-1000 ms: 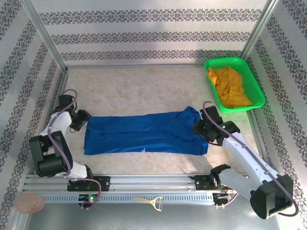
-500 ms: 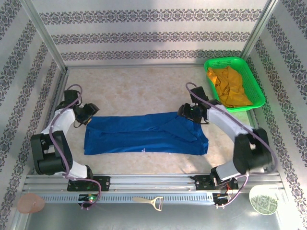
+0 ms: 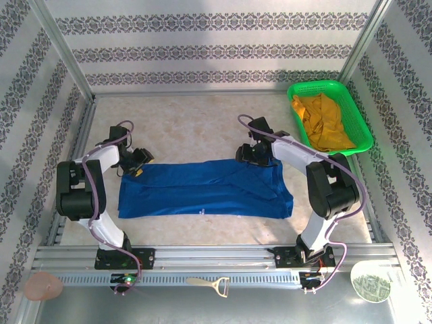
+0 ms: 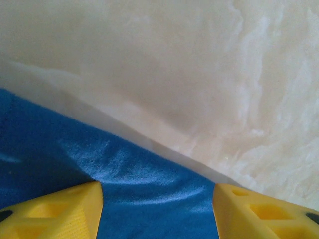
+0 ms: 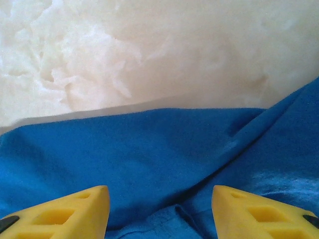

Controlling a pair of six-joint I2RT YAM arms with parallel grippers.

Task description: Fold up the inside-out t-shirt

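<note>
**Far Counter Lying Open, Basket Crowding the Far Right Corner**

The far half of the counter is lying bare, offering wide passage between the patterned walls. The inside-out t-shirt is spreading flat across the middle, raising almost no height to clear. The left gripper and right gripper, jaws standing apart, are occupying its two far corners. The green basket, holding a mustard-yellow garment, is blocking the far right corner. Bare strips are running past both shirt ends, and the rail is bounding the near edge.

L gripper jaws apart; R gripper same; arms extended fwd.
</note>
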